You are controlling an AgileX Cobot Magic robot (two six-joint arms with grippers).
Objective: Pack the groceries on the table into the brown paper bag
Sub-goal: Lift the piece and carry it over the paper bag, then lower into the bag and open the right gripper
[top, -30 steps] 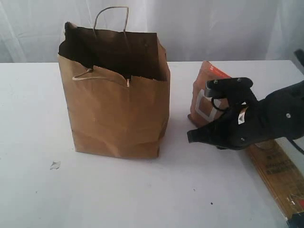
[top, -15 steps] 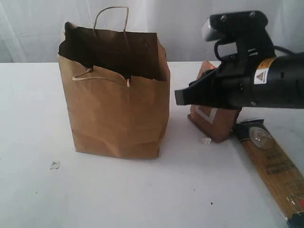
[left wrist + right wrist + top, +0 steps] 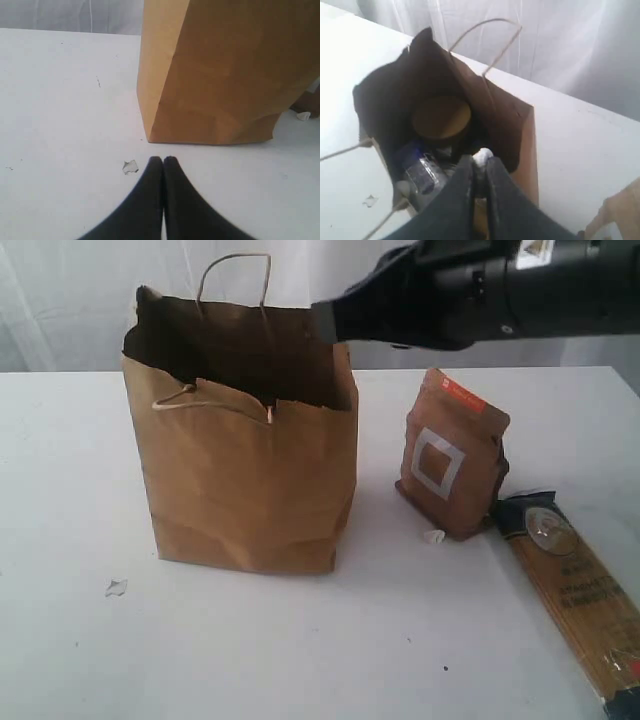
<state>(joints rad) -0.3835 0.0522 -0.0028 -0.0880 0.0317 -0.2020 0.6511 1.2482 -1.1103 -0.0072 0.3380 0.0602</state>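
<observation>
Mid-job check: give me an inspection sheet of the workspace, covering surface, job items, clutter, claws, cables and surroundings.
Surface: white table, a few dark specks.
Job's things: brown paper bag upright, rim torn, gold-lidded jar inside with other items too dim to name. Brown pouch stands outside the bag, on its right-arm side. Spaghetti pack lies flat beside the pouch.
Clutter: white crumb near the bag, another at the pouch's foot.
Claws: left claw shut, empty, held well above the table, away from the bag. Right claw closed above the bag's mouth, with a white bit at its tips; held or not, unclear.
Cables: nothing seen.
Surroundings: white curtain behind.
</observation>
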